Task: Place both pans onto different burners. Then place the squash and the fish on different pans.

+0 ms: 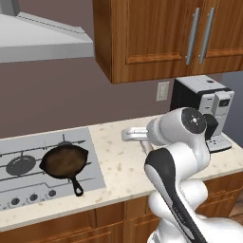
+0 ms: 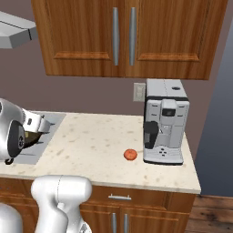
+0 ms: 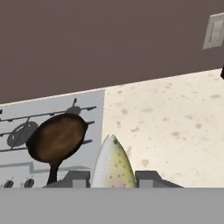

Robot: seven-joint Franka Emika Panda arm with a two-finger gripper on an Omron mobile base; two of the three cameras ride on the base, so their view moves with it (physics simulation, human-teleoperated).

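A rusty brown skillet with a short handle sits on the right-hand burner of the silver cooktop; the hand view shows this pan too. Left of it lies a bare burner. My gripper is shut on the fish, a pale speckled body sticking up between the two fingers. The hand hovers over the counter just right of the cooktop. The squash, a small orange-red ball, rests on the counter beside the coffee machine.
A coffee machine stands at the counter's right end against the wall. Wooden wall cabinets hang above the counter and a range hood above the cooktop. A wall outlet sits behind the counter.
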